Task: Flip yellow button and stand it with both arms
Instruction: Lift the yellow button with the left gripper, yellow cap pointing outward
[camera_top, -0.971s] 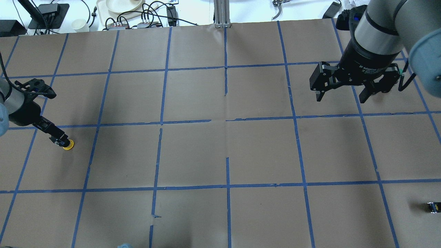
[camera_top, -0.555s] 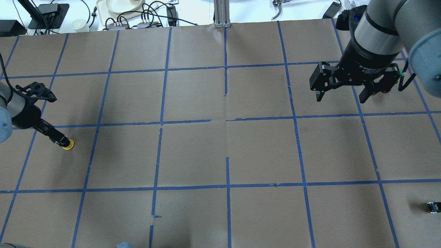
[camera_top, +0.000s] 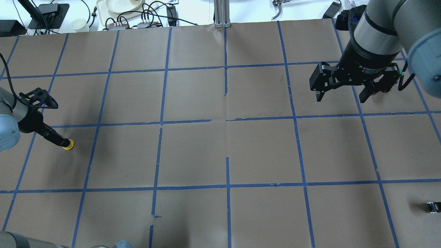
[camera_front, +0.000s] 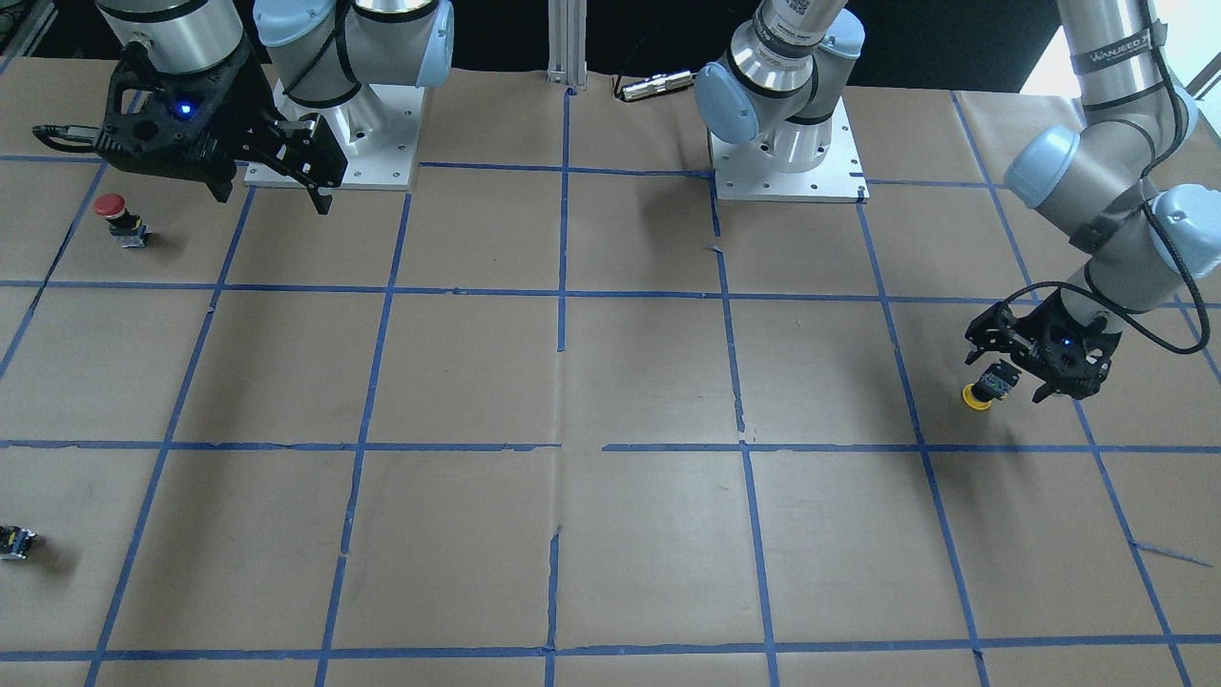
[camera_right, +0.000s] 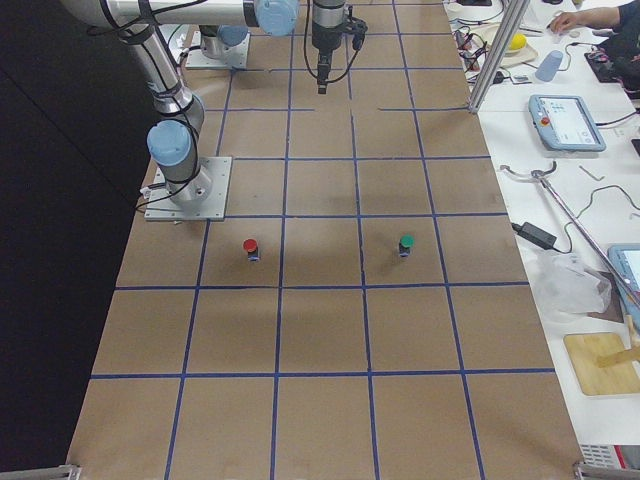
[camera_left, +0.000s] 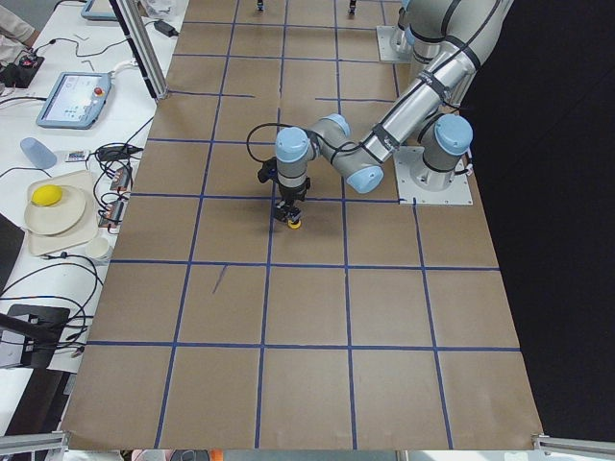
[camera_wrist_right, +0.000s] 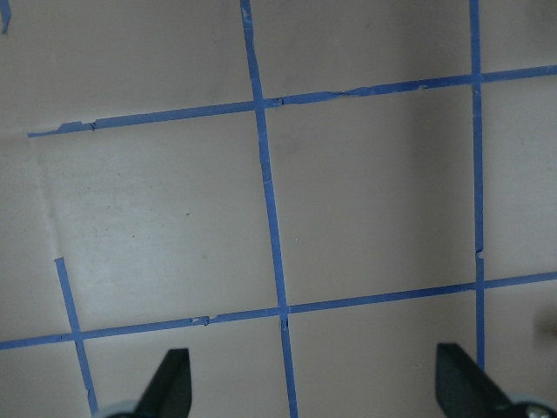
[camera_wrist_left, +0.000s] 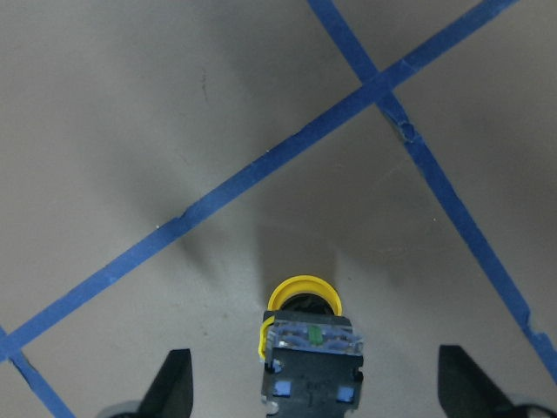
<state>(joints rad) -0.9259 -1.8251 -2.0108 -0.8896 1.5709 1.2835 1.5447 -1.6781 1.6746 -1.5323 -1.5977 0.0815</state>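
The yellow button (camera_front: pixel 981 393) is on the paper at the robot's left side, its cap pointing away from my left gripper and its black and grey base toward it. It also shows in the overhead view (camera_top: pixel 69 145), the left wrist view (camera_wrist_left: pixel 306 341) and the exterior left view (camera_left: pixel 294 224). My left gripper (camera_front: pixel 1013 380) is low over it and open. Its fingers (camera_wrist_left: pixel 177 383) stand wide apart on either side of the base and do not touch it. My right gripper (camera_top: pixel 341 98) hangs open and empty above the table, far from the button.
A red-capped button (camera_front: pixel 113 215) stands near the right arm's base. A green-capped button (camera_right: pixel 405 243) stands a square away from it. Cables, a plate and devices (camera_top: pixel 120 10) lie beyond the table's far edge.
The left wrist has come a little lower. The yellow button has stayed in place. The right arm has not moved.
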